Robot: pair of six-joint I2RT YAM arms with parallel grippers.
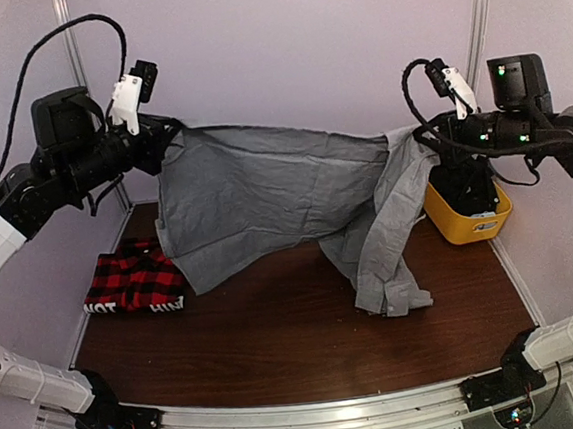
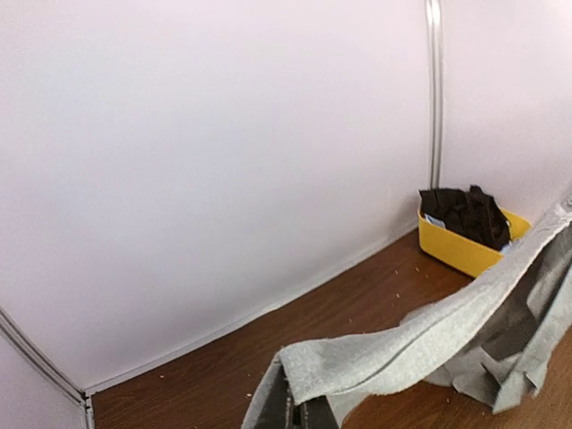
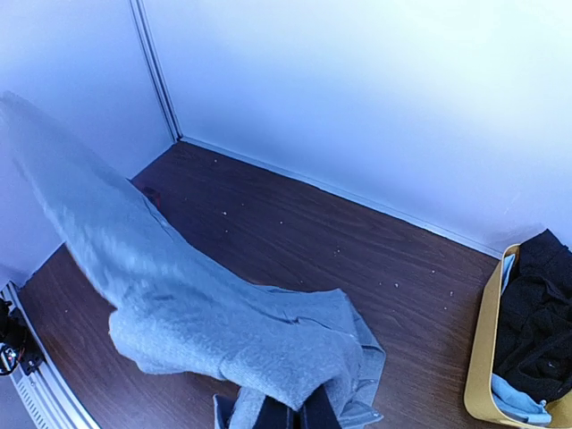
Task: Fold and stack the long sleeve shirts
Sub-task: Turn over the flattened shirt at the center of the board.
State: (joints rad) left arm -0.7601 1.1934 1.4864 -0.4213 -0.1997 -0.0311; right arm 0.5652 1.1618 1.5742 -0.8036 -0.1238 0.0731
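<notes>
- One brown wood-grain table [image 1: 278,346] carries the scene, enclosed by pale walls at the back and on both sides.
- Grey shirt [image 1: 265,196]: held up off the table and stretched across the rear half between the two arms. Its top edge runs roughly level from one gripper to the other, and the body hangs below as a broad sheet. On the right, a long portion drops down and bunches on the table surface in front of the bin. The left wrist view shows a seamed edge [image 2: 429,335] running away from the fingers towards the right.
- Plaid shirt [image 1: 132,280]: red and black, folded into a compact rectangle, lying flat at the left side of the table. White lettering shows along its near edge. The hanging grey cloth overlaps its rear right corner in the top view; whether the two touch cannot be determined.
- Yellow bin [image 1: 468,224]: stands at the rear right corner of the table, below the right arm. It holds dark cloth [image 3: 536,340] with a pale blue item under it.
- Left gripper [image 1: 164,135]: raised at the rear left, fingers pressed together on the shirt's upper left corner; grey cloth drapes over them in the wrist view.
- Right gripper [image 1: 415,135]: raised at the rear right, fingers clamped together on the shirt's upper right corner, with cloth gathered at the fingertips.
</notes>
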